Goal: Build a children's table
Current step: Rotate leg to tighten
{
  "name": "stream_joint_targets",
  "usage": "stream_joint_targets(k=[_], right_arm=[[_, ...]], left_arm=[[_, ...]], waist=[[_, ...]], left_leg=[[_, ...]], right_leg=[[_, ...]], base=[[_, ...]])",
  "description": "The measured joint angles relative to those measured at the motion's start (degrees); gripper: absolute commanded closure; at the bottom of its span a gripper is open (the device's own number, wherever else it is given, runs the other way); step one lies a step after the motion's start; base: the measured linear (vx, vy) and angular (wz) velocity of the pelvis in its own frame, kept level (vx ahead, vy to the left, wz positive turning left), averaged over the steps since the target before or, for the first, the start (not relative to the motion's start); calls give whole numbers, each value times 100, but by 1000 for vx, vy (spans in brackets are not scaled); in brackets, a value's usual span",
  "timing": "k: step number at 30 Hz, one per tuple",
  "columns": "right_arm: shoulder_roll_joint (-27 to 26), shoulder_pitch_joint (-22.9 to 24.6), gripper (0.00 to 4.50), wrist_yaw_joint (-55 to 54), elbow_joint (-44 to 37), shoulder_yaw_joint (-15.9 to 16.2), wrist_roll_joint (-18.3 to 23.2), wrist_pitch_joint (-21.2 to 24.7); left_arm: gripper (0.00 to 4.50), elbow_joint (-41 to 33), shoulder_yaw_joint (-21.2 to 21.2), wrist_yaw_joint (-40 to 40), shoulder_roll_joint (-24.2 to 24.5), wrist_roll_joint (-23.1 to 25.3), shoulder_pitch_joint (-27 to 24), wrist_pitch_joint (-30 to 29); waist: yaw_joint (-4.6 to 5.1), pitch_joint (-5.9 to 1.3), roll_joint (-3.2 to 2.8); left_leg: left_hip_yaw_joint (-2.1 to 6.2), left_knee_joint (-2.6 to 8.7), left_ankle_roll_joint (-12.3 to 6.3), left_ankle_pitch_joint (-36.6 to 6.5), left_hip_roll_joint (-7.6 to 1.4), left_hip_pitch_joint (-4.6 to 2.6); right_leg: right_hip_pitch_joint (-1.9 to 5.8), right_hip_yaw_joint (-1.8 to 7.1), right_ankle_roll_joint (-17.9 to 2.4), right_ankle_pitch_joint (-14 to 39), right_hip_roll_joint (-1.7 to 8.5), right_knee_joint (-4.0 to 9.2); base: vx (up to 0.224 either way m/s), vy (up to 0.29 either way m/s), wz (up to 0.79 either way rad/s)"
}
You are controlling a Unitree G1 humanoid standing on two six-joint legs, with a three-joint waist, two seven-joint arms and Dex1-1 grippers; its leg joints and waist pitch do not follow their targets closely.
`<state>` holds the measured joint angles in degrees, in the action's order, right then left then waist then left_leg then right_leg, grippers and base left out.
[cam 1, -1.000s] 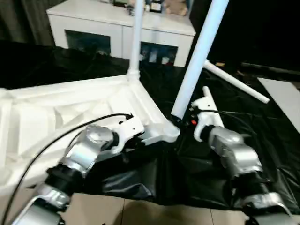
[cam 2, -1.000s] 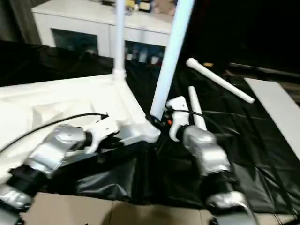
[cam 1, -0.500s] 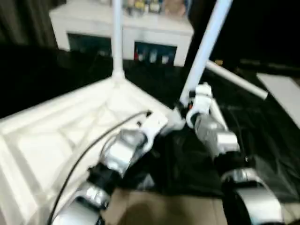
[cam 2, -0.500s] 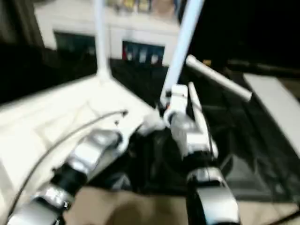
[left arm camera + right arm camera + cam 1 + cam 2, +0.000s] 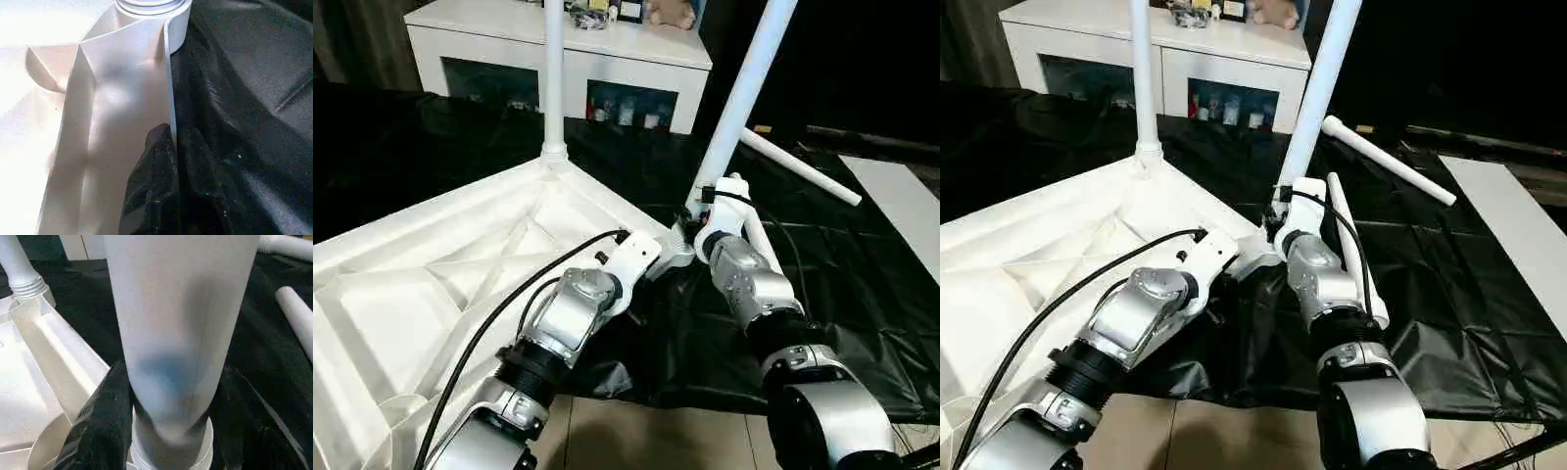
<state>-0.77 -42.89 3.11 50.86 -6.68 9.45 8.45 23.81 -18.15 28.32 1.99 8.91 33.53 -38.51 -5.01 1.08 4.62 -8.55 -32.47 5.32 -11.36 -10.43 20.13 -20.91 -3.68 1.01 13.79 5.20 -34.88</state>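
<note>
The children's table lies upside down on black cloth, its ribbed white underside [image 5: 460, 264] facing up. One leg [image 5: 553, 78] stands upright in the far corner. A second leg [image 5: 744, 98] leans in the near right corner socket, and my right gripper [image 5: 173, 374] is shut on it just above its base, a black finger [image 5: 100, 418] on each side. My left gripper [image 5: 651, 257] is shut at the table's rim [image 5: 168, 73] beside that corner, a fingertip [image 5: 156, 156] lying against the rim's edge. Two loose legs lie on the cloth, one far right [image 5: 800, 168], one under my right forearm [image 5: 1337, 196].
A white cabinet with glass-fronted doors [image 5: 558, 49] stands behind the table, small items on top. A long flat white board [image 5: 901, 196] lies at the right on the cloth. The black cloth [image 5: 862, 294] ends near my arms, where bare floor [image 5: 636, 441] begins.
The table has shifted, so its upright leg sits further left in the picture. Both grippers stay where they were on the table's corner and the leaning leg.
</note>
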Motion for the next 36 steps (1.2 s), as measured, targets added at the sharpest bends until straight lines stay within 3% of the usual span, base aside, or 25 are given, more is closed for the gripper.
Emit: stream_joint_targets(k=[1,3,5,6,9,18,28,36], right_arm=[[0,-4,266,27,8,0,-15,-36],[5,-23,210,105,43,-3,-34,-104],[11,-42,210,207,125,-21,-30,-142],[8,-8,190,242,212,-21,-32,-126],[61,20,164,392,226,-22,-54,-237],[162,71,87,798,82,41,-115,-316],[462,686,6,1686,-826,283,-107,-242],[983,1325,6,2536,-1837,626,-89,175]], left_arm=[[450,-3,17,4,1,-9,7,0],[450,-29,26,8,10,-11,7,0],[450,-65,37,8,17,-15,9,0],[450,-96,34,11,16,-20,11,0],[450,-173,79,21,26,-36,31,49],[450,-192,99,85,64,-48,89,92],[450,-173,120,406,336,-132,184,272],[450,-172,21,886,714,-169,197,633]], waist=[[-3,0,0],[-3,3,-5],[-6,4,-6],[-14,6,-1],[-11,67,-69],[-15,85,-82],[-18,112,-105],[-21,146,-150]], left_leg=[[-6,1,0,0,-1,5],[-11,6,4,2,-6,7],[-17,25,8,5,-9,5],[-19,31,9,5,-10,6],[-58,38,11,8,-25,21],[-123,64,11,81,-64,43],[-130,57,-49,137,-68,93],[-133,53,-80,158,-69,102]], right_leg=[[5,2,0,-26,1,-1],[1,1,5,-52,1,-2],[-5,0,4,-52,0,-2],[-6,-1,4,-53,0,-2],[-24,5,-7,-59,4,-1],[-58,6,-24,-69,1,-3],[-104,4,-25,-71,1,-13],[-106,4,-26,-70,1,-7]], base=[[0,0,0],[0,0,0],[0,0,0],[0,0,0],[0,0,0],[0,0,0],[0,0,0],[0,0,0]])
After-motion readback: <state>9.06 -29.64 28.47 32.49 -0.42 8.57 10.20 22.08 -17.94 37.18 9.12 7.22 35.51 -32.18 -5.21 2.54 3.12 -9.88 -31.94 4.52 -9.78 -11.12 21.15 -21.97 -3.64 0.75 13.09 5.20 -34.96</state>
